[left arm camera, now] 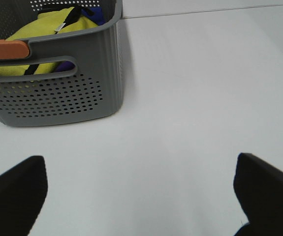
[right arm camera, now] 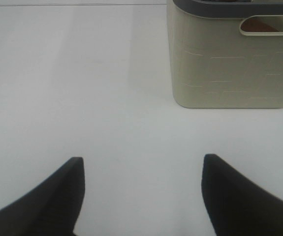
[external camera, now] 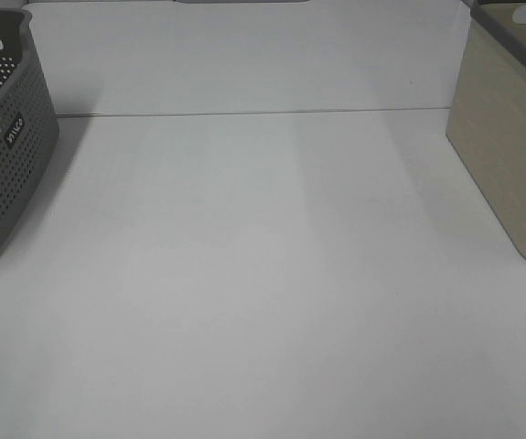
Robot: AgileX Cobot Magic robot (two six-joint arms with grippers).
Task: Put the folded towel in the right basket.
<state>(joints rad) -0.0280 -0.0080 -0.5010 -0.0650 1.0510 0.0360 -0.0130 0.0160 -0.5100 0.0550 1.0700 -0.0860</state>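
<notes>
The right basket is beige with a grey rim and stands at the table's right edge; it also shows in the right wrist view. No separate folded towel shows on the table. A grey perforated basket at the left holds yellow and purple cloth, seen in the left wrist view. My left gripper is open and empty above the bare table, near the grey basket. My right gripper is open and empty, short of the beige basket. Neither gripper shows in the exterior high view.
The white table has a seam line across its far part. An orange handle piece sits on the grey basket's rim. The two baskets stand at opposite sides.
</notes>
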